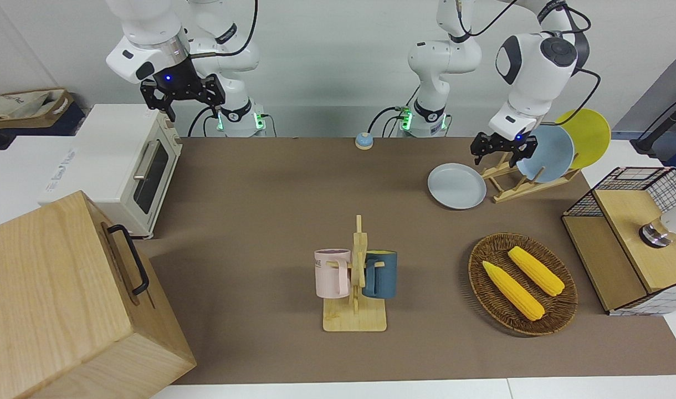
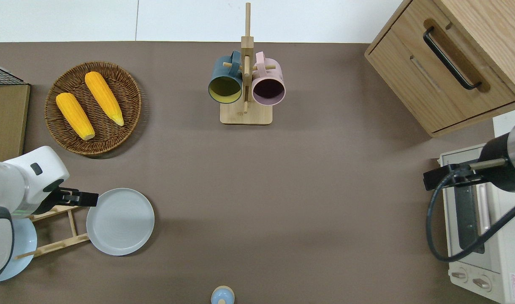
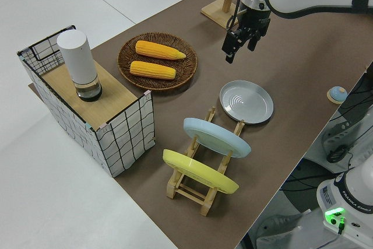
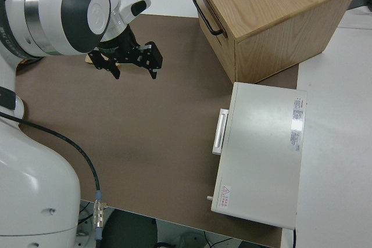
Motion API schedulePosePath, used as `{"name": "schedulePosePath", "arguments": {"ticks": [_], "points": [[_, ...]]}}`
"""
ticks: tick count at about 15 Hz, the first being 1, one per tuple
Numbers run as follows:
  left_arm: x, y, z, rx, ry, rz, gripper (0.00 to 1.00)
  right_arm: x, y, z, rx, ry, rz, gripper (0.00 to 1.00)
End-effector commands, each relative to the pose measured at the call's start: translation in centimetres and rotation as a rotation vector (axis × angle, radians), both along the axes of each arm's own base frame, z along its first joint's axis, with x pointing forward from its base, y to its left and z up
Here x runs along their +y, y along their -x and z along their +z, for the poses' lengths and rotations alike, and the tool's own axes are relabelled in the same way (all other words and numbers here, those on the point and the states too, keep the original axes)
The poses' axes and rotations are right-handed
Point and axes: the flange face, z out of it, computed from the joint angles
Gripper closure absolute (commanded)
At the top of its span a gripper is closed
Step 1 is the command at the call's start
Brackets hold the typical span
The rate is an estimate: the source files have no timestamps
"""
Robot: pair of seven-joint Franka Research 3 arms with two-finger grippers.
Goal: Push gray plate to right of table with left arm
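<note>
The gray plate [image 1: 457,186] lies flat on the brown table [image 1: 260,194] near the left arm's end; it also shows in the overhead view [image 2: 120,221] and the left side view [image 3: 246,101]. My left gripper [image 1: 503,152] is open and empty. In the overhead view it [image 2: 78,198] hangs over the tip of the wooden plate rack [image 2: 55,228], just beside the plate's rim on the side toward the left arm's end, not touching the plate. My right gripper [image 1: 183,102] is open and parked.
The rack holds a sky-blue plate [image 1: 548,155] and a yellow plate [image 1: 587,136]. A wicker basket [image 1: 559,310] of corn, a mug stand [image 1: 356,277], a small bell [image 1: 363,141], a toaster oven [image 1: 127,166], a wooden cabinet [image 1: 66,299] and a wire crate [image 1: 631,238] stand around the table.
</note>
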Motion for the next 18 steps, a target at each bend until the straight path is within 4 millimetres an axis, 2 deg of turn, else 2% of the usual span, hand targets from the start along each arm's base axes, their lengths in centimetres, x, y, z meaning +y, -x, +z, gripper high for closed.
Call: {"name": "schedulePosePath", "arguments": {"ticks": [1,4,11,18], "points": [[1.5,2.6,-2.9,-0.033,-0.008,0.001,0.01,-0.1,0.3,0.4,0.004,-0.002,-0.014,0.017],[2.4,4.3,-5.6,-0.065,-0.01,0.018,0.01,-0.1,0.3,0.4,0.004,-0.002,-0.014,0.017],[4.4,6.6,-11.0,-0.096,-0.008,0.037,0.01,-0.1,0.3,0.4,0.004,-0.002,-0.014,0.017],[5.4,6.8,-14.8,-0.086,-0.007,0.059,0.01,-0.1,0.3,0.4,0.004,-0.002,-0.014,0.017]]}}
